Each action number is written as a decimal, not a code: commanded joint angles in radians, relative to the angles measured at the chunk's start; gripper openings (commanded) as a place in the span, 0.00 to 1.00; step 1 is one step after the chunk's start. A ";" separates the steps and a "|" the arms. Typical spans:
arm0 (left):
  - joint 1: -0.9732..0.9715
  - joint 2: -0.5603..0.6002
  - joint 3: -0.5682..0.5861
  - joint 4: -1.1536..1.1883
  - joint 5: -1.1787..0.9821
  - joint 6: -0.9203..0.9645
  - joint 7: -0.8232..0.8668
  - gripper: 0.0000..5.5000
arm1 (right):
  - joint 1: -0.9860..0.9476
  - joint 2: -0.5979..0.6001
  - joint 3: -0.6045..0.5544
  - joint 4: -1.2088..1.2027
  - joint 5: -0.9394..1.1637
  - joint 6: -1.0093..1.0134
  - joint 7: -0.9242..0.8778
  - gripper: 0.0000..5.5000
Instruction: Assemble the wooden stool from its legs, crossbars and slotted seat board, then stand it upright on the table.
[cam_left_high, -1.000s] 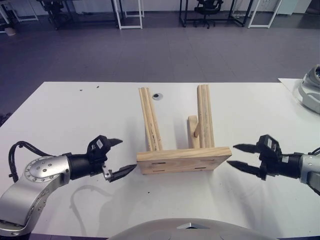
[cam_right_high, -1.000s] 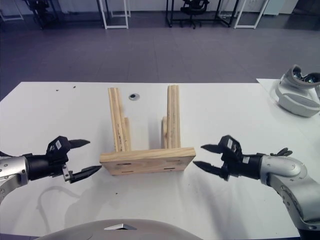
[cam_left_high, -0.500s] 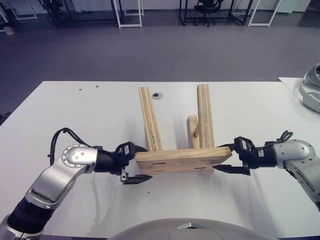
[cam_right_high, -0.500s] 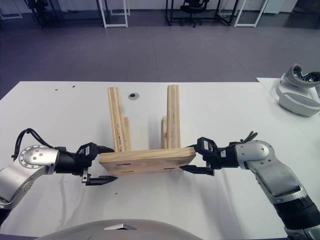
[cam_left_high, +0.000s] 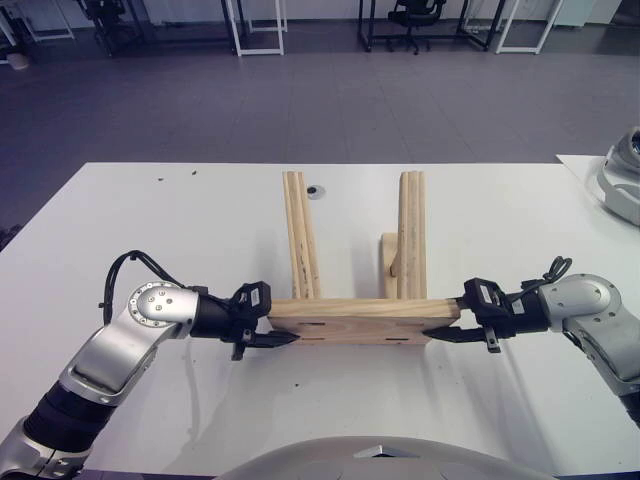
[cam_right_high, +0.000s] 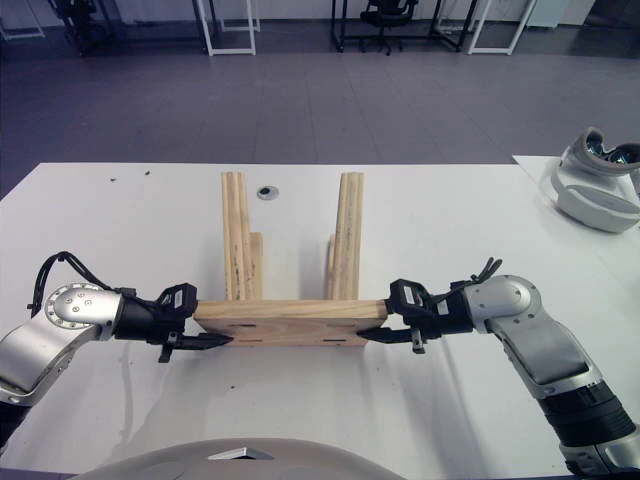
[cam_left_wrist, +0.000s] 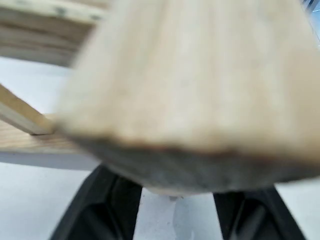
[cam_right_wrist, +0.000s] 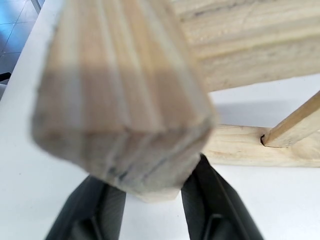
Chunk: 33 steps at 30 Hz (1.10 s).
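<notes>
Apparently the final step: left gripper (cam_left_high: 274, 330) and right gripper (cam_left_high: 448, 323) clamp the seat board (cam_left_high: 355, 321) at its 9 and 3 o'clock ends; next, tip it upright.

The stool (cam_left_high: 355, 322) lies on its side mid table (cam_left_high: 150, 230), legs (cam_left_high: 300, 235) toward the far edge, so the middle's blocked. A crossbar (cam_left_high: 388, 255) joins the upper and lower leg on each side. Plenty of room along left, right and near edges.
</notes>
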 joint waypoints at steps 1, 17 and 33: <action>-0.035 0.050 0.003 0.011 -0.001 -0.049 -0.087 0.27 | -0.069 0.020 -0.022 0.027 0.032 -0.003 0.007 0.26; -1.009 0.481 -0.088 0.622 -1.402 1.195 -0.420 0.24 | -1.281 -0.261 0.313 0.565 1.180 1.365 0.314 0.24; -0.387 0.283 0.172 0.584 -1.336 1.021 0.373 0.52 | -0.522 -0.246 0.102 0.616 1.282 1.284 -0.246 0.55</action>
